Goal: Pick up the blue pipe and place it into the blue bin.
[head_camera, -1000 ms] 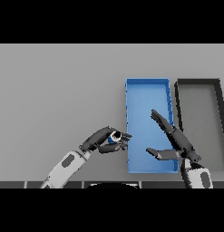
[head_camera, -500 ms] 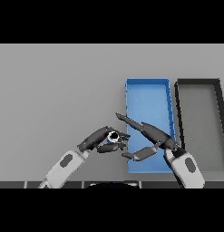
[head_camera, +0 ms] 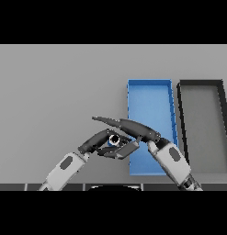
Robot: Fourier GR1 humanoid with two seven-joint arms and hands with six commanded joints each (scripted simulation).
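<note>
A grey bench point(head_camera: 55, 92) fills the view, seen from above. Near its front edge, a little right of the middle, the robot's two arms meet.

The left hand point(head_camera: 99, 142) comes in from the lower left, its dark fingers curled around the blue pipe point(head_camera: 114, 140). The pipe is small, showing one round open end with a pale rim, and is held just above the bench, right beside the left wall of the blue bin point(head_camera: 150, 89) but still outside it.

The right hand point(head_camera: 133, 131) reaches in from the lower right and crosses over the bin's near half. Its fingers are stretched out straight and pointing left, lying just over the top of the pipe and the left hand's fingers, while its thumb sits below them beside the pipe. Whether it actually touches the pipe cannot be told.

The blue bin is a long rectangular tray running from the front edge toward the far edge of the bench. Just beside it, toward the right edge, stands a black bin point(head_camera: 200, 83) of similar shape.
</note>
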